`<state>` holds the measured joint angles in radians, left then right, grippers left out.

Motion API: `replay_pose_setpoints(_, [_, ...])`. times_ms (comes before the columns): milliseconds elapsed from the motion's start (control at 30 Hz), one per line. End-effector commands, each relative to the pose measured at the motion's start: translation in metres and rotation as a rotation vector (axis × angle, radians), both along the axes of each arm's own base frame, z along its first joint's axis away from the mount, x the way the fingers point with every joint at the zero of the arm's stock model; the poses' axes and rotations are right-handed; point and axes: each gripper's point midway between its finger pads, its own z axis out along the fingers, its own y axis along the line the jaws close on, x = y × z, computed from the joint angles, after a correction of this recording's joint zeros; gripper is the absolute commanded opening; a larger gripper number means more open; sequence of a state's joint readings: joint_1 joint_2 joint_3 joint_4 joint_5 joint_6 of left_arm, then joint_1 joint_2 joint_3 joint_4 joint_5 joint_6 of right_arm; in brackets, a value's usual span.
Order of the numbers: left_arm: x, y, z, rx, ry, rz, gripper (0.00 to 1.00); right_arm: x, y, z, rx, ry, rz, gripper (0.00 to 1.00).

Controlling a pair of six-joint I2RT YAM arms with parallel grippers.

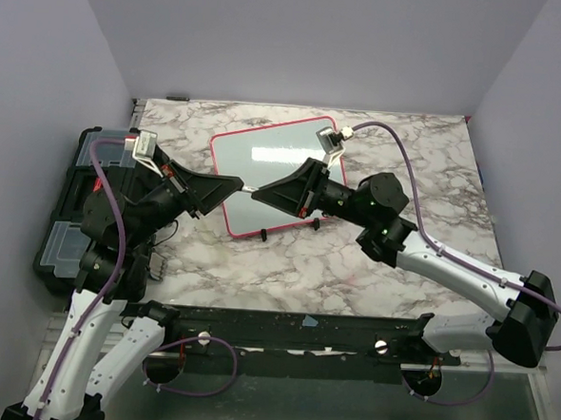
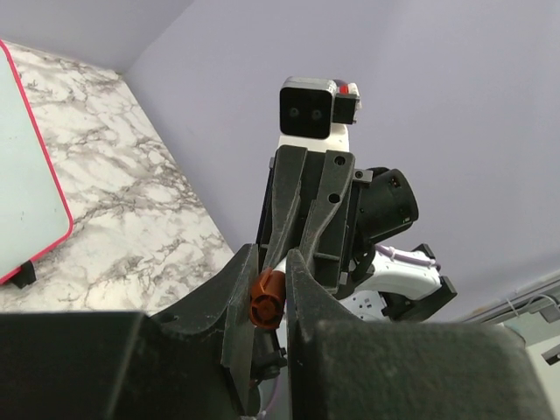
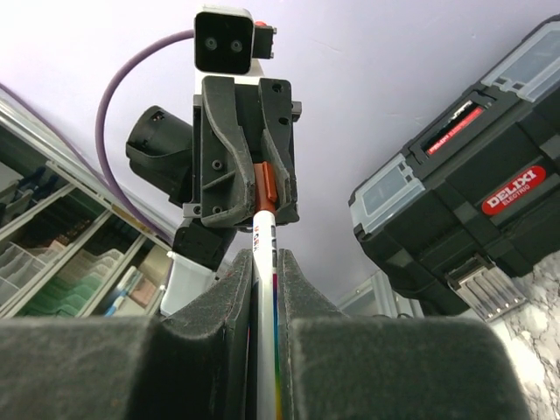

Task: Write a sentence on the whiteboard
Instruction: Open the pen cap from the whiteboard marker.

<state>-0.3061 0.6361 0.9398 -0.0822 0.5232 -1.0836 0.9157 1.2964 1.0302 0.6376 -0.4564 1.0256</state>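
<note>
The black toolbox (image 1: pixel 71 207) sits at the left edge of the marble bench (image 1: pixel 372 263), reaching from its near part almost to its far edge. Its lid is down, with "DELIXI" on a red label. Clear-lidded compartments are set into the top, and what they hold cannot be made out.

Just right of the toolbox the two hands meet tip to tip, level with each other, above the near-left part of the whiteboard (image 1: pixel 274 157). The right hand (image 3: pixel 265 258) is pressed onto a white marker (image 3: pixel 265 306) with a coloured stripe along its barrel, which runs out between the fingers toward the other hand. The left hand (image 2: pixel 268 267) is pinched on the red cap (image 2: pixel 267 299) at the marker's end.

The whiteboard lies flat on the bench around its middle, turned a little askew, its grey-white face blank inside the thin red frame. Two small black clips (image 1: pixel 262 234) sit against its near edge. The far stretch of the bench runs to the lilac wall.
</note>
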Motion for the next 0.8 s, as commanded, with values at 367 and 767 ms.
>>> replay_pose_setpoints(367, [0.037, 0.025, -0.067, 0.054, 0.216, 0.183, 0.0, -0.037, -0.036, 0.033, 0.14, -0.081, 0.014, 0.01])
replay_pose_setpoints(767, [0.05, 0.045, -0.071, 0.032, 0.268, 0.291, 0.0, -0.046, -0.057, 0.01, 0.096, -0.058, -0.027, 0.01])
